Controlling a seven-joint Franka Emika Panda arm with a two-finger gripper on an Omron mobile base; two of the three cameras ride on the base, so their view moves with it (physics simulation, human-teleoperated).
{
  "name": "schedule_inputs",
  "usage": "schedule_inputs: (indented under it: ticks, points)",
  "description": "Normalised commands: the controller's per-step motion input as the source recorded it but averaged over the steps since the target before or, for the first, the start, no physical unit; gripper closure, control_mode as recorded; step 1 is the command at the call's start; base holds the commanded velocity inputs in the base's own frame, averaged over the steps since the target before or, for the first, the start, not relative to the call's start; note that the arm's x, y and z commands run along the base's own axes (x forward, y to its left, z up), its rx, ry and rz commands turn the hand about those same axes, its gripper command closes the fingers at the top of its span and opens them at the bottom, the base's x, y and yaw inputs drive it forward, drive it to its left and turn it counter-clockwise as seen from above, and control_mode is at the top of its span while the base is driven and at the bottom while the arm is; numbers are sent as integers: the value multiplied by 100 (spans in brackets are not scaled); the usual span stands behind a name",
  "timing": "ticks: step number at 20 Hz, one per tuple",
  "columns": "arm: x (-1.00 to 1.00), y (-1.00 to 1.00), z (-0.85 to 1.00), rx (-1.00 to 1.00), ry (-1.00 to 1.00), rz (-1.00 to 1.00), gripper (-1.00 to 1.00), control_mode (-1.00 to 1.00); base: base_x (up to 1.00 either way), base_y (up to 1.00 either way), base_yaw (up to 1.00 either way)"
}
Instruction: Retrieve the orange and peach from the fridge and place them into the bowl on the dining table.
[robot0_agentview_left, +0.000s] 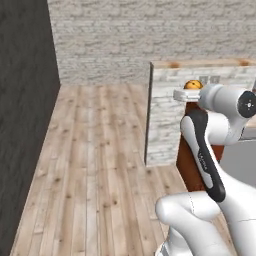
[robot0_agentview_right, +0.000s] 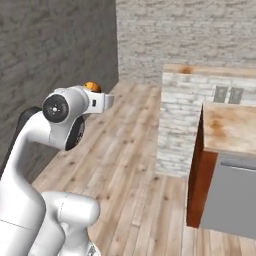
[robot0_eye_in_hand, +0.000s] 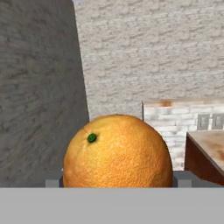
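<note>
Left base view: we see the orange (robot0_agentview_left: 192, 84) at the raised hand, before the brick ledge (robot0_agentview_left: 200, 100).
Right base view: orange (robot0_agentview_right: 91, 86) aloft over the wooden floor (robot0_agentview_right: 130, 165).
Hand view: our pincer (robot0_eye_in_hand: 117, 181) clasps the orange (robot0_eye_in_hand: 117, 153); counter (robot0_eye_in_hand: 210, 146) at right.

Setting: domestic kitchen/dining interior, rendered. Floor (robot0_agentview_left: 100, 165) is light wooden planking running through the room. Far wall (robot0_agentview_left: 150, 35) is pale grey-white brick; the side wall (robot0_agentview_left: 25, 125) is darker grey with a rough texture. A raised ledge (robot0_agentview_right: 210, 115) faced in the same pale brick carries two wall sockets (robot0_agentview_right: 228, 94). Beside it stands a counter surface (robot0_agentview_right: 232, 127) with beige marbled stone top blotched rusty orange, on a red-brown wooden base (robot0_agentview_right: 199, 185) with a grey front panel (robot0_agentview_right: 235, 195).
</note>
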Motion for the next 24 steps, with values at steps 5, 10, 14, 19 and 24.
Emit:
schedule_inputs:
  ticks: [5, 10, 14, 19, 24]
  points:
    - [0, 0, 0, 0, 0, 0, 100, 100, 100, 62, -5]
    - [0, 0, 0, 0, 0, 0, 100, 100, 100, 68, -4]
    - [0, 0, 0, 0, 0, 0, 100, 100, 100, 33, -7]
    - [0, 0, 0, 0, 0, 0, 100, 100, 100, 4, -15]
    - [0, 0, 0, 0, 0, 0, 100, 100, 100, 11, -20]
